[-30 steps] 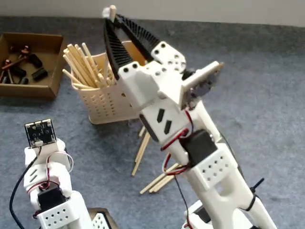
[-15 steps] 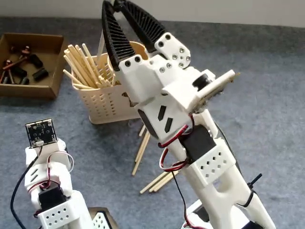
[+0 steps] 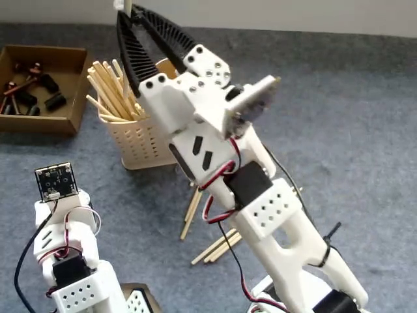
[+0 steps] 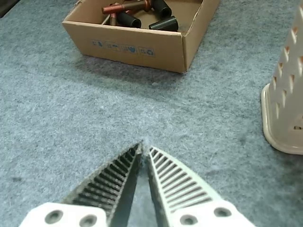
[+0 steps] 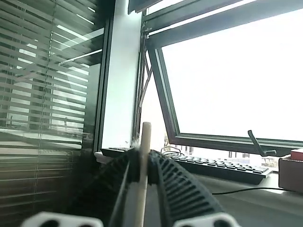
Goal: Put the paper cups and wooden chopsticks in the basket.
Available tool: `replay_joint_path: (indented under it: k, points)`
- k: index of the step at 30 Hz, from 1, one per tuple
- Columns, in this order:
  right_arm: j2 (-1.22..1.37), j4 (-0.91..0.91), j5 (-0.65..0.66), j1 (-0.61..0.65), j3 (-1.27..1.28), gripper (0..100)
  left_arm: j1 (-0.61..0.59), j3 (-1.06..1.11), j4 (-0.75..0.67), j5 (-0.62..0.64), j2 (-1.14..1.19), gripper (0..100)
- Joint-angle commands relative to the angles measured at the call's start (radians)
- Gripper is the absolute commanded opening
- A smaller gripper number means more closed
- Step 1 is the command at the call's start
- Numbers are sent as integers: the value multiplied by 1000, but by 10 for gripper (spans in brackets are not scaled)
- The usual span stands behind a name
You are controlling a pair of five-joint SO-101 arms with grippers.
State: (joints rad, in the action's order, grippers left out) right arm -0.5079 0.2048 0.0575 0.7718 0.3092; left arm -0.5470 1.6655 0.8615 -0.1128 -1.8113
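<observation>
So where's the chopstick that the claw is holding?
The chopstick is pinched in the right claw, up in the air by the basket of other chopsticks, toward the back left in the high view.

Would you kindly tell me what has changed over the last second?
The right gripper, shut on a wooden chopstick, swung leftward in the high view above the basket, keeping its grip. The left arm, the loose chopsticks on the carpet and the cardboard box stayed as they were.
</observation>
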Motion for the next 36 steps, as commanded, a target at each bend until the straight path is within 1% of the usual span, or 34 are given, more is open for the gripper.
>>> replay_joint_path:
  k: [1, 10, 11, 16, 20, 24, 26, 29, 31, 33, 36]
  points:
    - [33, 25, 12, 5, -4, 5, 21, -4, -20, -6, -12, 14]
    - [125, 15, 15, -18, 27, 5, 21, -4, -20, -6, -12, 14]
    - [130, 13, 26, -18, 48, 5, 21, -4, -20, -6, -12, 14]
    - [134, 13, 183, 1, 199, 5, 21, -4, -20, -6, -12, 14]
    - [133, 13, 193, 7, 283, 5, 21, -4, -20, -6, -12, 14]
    - [136, 13, 192, 5, 309, 11, 21, -4, -20, -6, -12, 14]
    - [131, 13, 190, 5, 311, 39, 21, -4, -20, -6, -12, 14]
    - [127, 13, 190, 5, 309, 134, 21, -4, -20, -6, -12, 14]
    - [99, 8, 190, 5, 309, 163, 21, -4, -20, -6, -12, 14]
    - [51, -54, 190, 5, 306, 163, 21, -4, -20, -6, -12, 14]
    - [-41, -203, 189, 5, 305, 163, 21, -4, -20, -6, -12, 14]
